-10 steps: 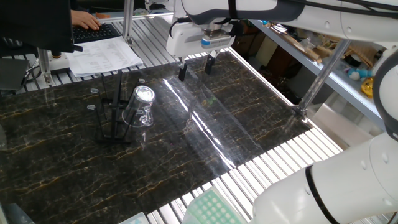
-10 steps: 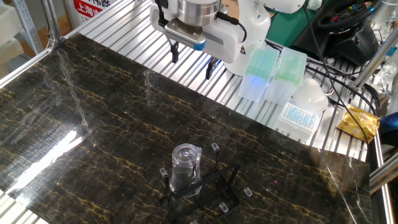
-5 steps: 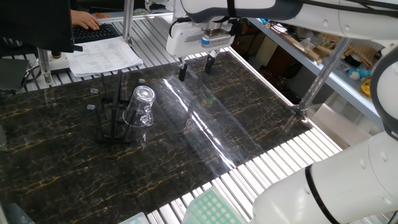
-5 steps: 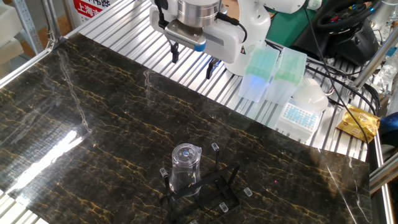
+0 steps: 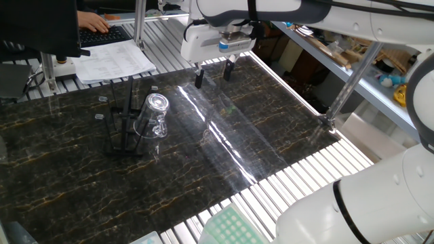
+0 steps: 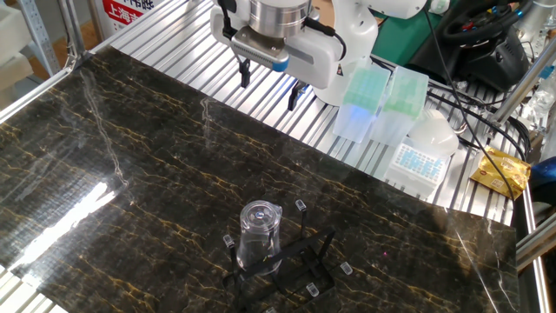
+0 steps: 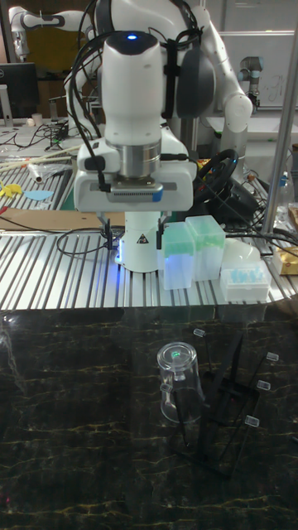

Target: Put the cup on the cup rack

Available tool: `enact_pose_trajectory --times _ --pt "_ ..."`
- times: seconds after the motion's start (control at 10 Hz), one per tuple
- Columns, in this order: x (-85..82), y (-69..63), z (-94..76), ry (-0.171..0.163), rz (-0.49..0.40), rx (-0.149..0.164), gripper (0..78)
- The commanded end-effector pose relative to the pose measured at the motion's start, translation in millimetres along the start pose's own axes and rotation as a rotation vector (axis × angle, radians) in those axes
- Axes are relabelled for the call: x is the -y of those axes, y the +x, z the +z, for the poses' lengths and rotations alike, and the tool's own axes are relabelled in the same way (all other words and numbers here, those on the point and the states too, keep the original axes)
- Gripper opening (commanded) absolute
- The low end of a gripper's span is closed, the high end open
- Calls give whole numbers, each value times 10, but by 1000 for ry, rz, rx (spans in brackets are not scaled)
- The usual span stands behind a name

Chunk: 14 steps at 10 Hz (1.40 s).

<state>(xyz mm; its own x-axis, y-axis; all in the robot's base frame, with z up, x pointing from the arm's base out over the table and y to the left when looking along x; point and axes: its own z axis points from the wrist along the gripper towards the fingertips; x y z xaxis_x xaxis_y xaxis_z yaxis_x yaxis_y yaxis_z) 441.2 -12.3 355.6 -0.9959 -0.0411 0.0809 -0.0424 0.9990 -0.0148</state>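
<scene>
The clear cup (image 5: pixel 152 116) hangs upside down and tilted on a prong of the black wire cup rack (image 5: pixel 122 132), which stands on the dark marble tabletop. It shows in the other fixed view as the cup (image 6: pixel 256 233) on the rack (image 6: pixel 300 261), and in the tall view as the cup (image 7: pixel 182 381) beside the rack's prongs (image 7: pixel 236 397). My gripper (image 5: pixel 212 74) is open and empty. It hovers well away from the rack, over the table's edge by the slatted metal, also seen as the gripper (image 6: pixel 268 87).
Green tip boxes (image 6: pixel 365 96) and a white box (image 6: pixel 426 148) sit on the slatted metal surface beside the robot base. Papers (image 5: pixel 112 61) and a keyboard with a person's hand (image 5: pixel 91 22) lie behind the rack. An aluminium post (image 5: pixel 352 74) stands at the table's corner.
</scene>
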Motion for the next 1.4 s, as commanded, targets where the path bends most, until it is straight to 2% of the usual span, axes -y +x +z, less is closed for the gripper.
enact_pose_trajectory --times 0.1,0.8,0.9,1.4 --pt "2 -3 -12 0 1 3 775" --pt "2 -4 -12 -6 18 12 775" --pt "2 -4 -12 -6 18 12 11" --pt "2 -4 -12 -6 18 12 11"
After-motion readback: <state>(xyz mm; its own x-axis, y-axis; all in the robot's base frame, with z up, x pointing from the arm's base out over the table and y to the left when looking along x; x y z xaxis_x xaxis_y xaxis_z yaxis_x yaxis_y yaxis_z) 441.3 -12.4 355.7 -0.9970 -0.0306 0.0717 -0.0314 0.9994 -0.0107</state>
